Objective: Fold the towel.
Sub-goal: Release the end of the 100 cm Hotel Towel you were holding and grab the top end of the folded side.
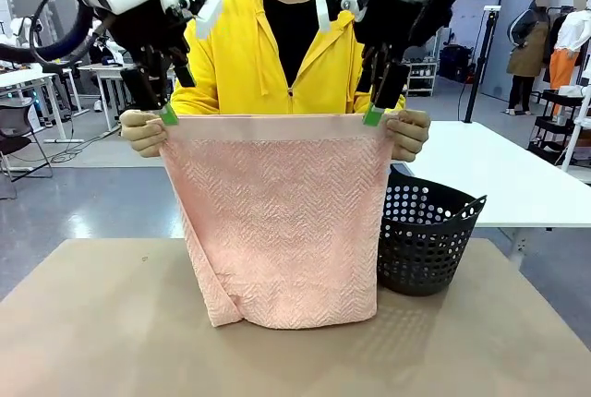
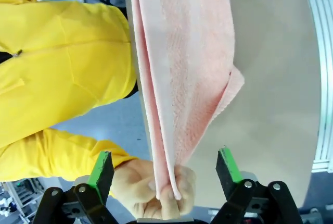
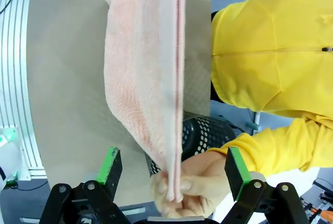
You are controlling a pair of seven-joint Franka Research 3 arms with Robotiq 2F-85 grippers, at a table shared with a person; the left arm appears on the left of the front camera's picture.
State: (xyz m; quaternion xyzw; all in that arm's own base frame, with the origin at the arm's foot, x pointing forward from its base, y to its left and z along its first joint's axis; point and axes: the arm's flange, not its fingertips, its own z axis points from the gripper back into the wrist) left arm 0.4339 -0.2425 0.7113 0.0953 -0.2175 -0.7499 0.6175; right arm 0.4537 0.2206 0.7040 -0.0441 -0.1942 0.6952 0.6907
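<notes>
Surroundings: a black perforated plastic basket (image 1: 425, 240) stands on the tan matte surface (image 1: 92, 323), with a person in a yellow zip jacket (image 1: 240, 55) behind it.
In the way: the person's hands (image 1: 143, 131) pinch both top corners of the towel.
Towel: the salmon-pink herringbone terry towel (image 1: 282, 222) hangs just left of the basket, its lower edge reaching the surface.
Axis: the smooth band is uppermost and level. The hung shape is near square, so the long axis is unclear.
Left end effector (image 2: 164, 160): spread, straddling the corner far from the basket.
Right end effector (image 3: 173, 157): spread, straddling the basket-side corner.
</notes>
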